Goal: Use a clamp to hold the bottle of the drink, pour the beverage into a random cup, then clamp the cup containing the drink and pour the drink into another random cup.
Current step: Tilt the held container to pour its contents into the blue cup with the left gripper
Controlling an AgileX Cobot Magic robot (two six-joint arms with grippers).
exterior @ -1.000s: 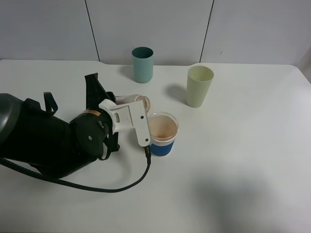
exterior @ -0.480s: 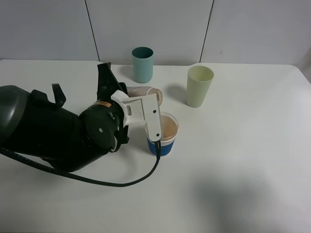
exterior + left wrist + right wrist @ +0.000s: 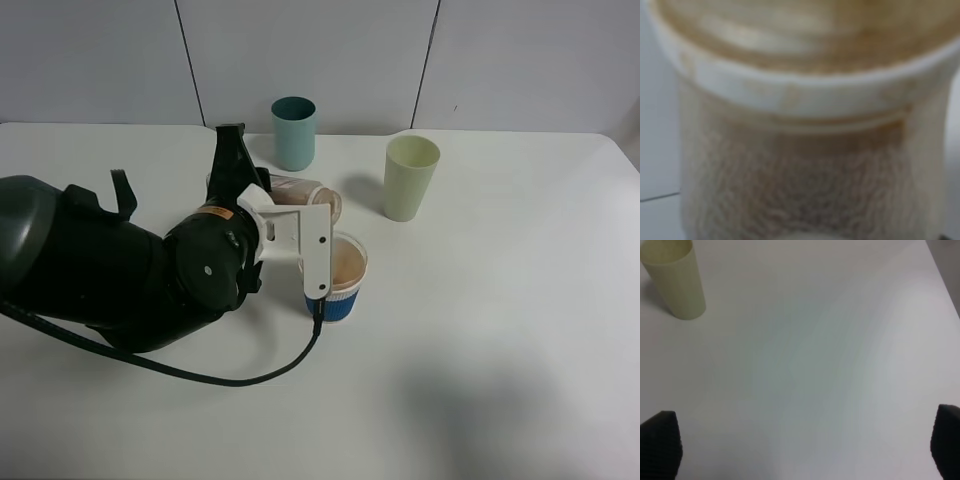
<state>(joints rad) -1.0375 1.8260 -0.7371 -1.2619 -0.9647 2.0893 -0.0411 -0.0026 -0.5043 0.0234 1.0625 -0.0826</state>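
Closest to me on the right, the right fingers [image 3: 660, 442] hang over bare white bench [image 3: 520, 330], spread wide apart with nothing between them. The pale green cup [image 3: 675, 282] stands well ahead of them.

On the near left, the bulky black left arm [image 3: 100, 265] reaches in low across the bench. A black cable [image 3: 250, 378] loops out from under it. A white camera bracket [image 3: 295, 240] on its wrist covers the left fingers, so I cannot see them directly. They are closed tight on the bottle [image 3: 300, 192], which is held up off the bench and tipped over onto its side.

Just past the bracket, the blue-sleeved cup [image 3: 340, 275] stands upright on the bench, the bracket overlapping its left rim from where I look. Tan-brown beverage [image 3: 342, 263] shows inside it. The bottle's wide mouth points to the right, above and just behind the cup's far rim. I cannot tell whether the two touch, or whether anything is running out. From the left wrist camera the bottle [image 3: 800, 165] fills the whole view, blurred, its clear wall filmed with brown.

Further back to the right, the pale green cup [image 3: 411, 178] stands alone, apart from the others. Furthest off, near the back edge of the bench, is the teal cup [image 3: 293, 133], upright in front of the grey wall panels [image 3: 320, 50].
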